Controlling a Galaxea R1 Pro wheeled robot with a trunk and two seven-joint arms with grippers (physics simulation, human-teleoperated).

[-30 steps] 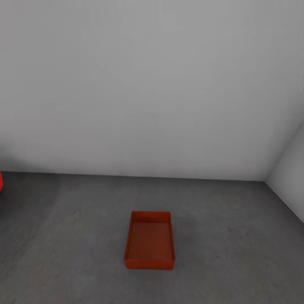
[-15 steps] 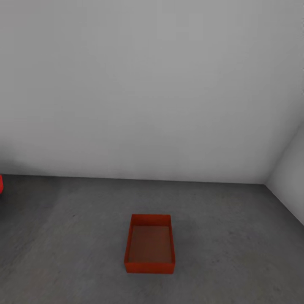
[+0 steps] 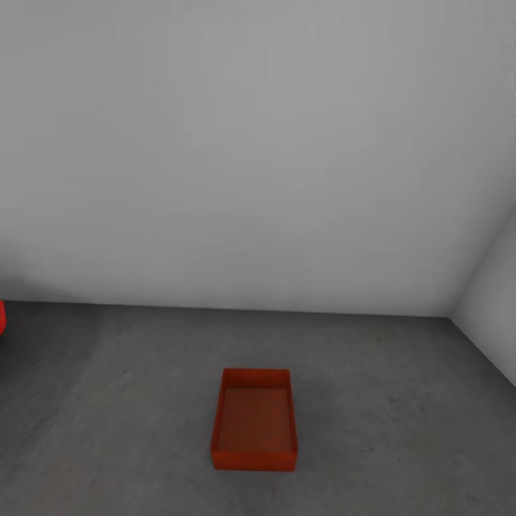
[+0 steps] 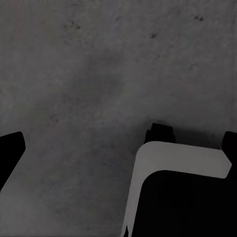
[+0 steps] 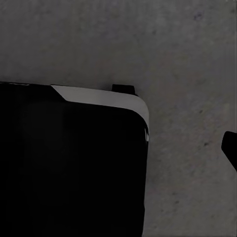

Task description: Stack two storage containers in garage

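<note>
Red-orange container (image 3: 254,420) on grey floor (image 3: 401,430)

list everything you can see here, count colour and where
storage container: one, red-orange, open top, nothing inside, on the floor in front of the wall, centre of the head view
floor: one, mottled grey concrete, also under both wrist cameras
wall: white, meeting a second white wall at the right corner
red object: one, cut off at the left edge, too little visible to identify
robot body: black with a pale edge, above the floor in both wrist views
</note>
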